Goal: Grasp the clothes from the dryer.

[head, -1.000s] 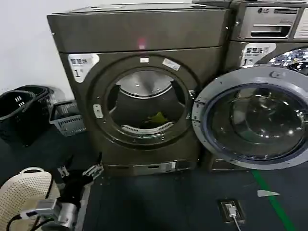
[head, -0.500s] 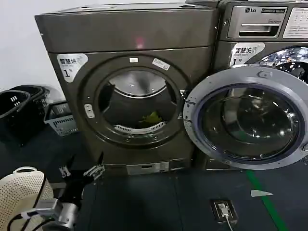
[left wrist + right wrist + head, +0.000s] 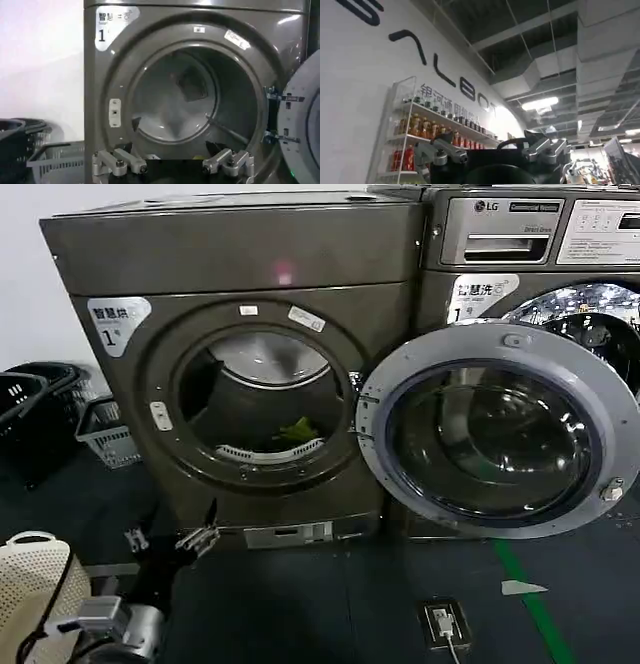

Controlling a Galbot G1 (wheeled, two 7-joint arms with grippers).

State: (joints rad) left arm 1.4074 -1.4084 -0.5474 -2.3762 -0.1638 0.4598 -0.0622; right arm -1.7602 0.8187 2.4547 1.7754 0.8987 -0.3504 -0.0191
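**Inspector:** Report the edges and the room to move.

**Operator:** The dryer [image 3: 250, 384] stands ahead of me, its round door [image 3: 495, 429] swung fully aside at 3 o'clock of the porthole, against the LG machine [image 3: 530, 244]. The porthole rim [image 3: 160, 416] is unobstructed, and the dark floor [image 3: 300, 604] between me and the machine lies open. Baskets [image 3: 100, 434] sit at 9 o'clock of the dryer, and a white perforated basket [image 3: 30, 584] lies close beside my left arm.

**Inspector:** State of your hands?

**Operator:** My left gripper [image 3: 170, 539] is low, before the dryer's base, fingers spread wide, holding nothing. My right gripper [image 3: 492, 152] points up toward a ceiling, fingers apart, empty.

**Inspector:** And the clothes?

**Operator:** The clothes [image 3: 297, 430] lie on the drum floor, at 5 o'clock within the opening, well apart from my left gripper, at its 1 o'clock.
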